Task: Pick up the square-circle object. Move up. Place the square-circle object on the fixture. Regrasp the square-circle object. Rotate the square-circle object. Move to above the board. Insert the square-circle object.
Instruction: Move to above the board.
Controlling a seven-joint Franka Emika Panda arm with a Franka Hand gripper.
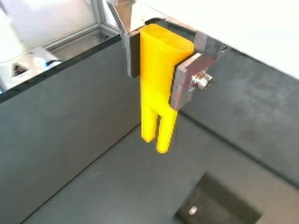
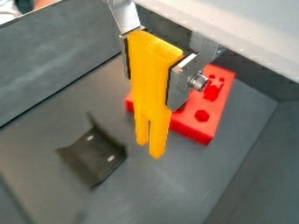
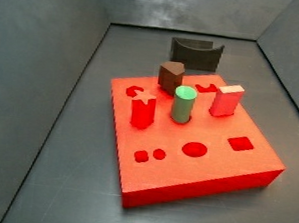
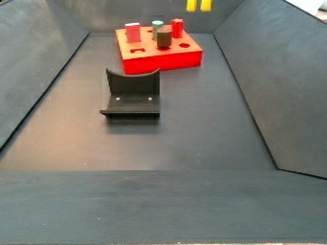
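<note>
Glossy yellow plastic forked piece (image 1: 158, 83), gripper (image 1: 162, 63) jaws bare metal

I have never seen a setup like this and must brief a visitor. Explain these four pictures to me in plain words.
A robot arm works inside a dark, walled tray. Two pictures come from cameras on its wrist and look down past its tool: two flat silver plates clamped on a yellow bar that hangs upright, forked end down, off the floor. The other two come from cameras fixed beside the tray. On the floor lies a red block with shaped holes and upright pegs, one a green cylinder. Apart from it stands a black bracket. In a side view only the bar's tip shows, above the far end.
</note>
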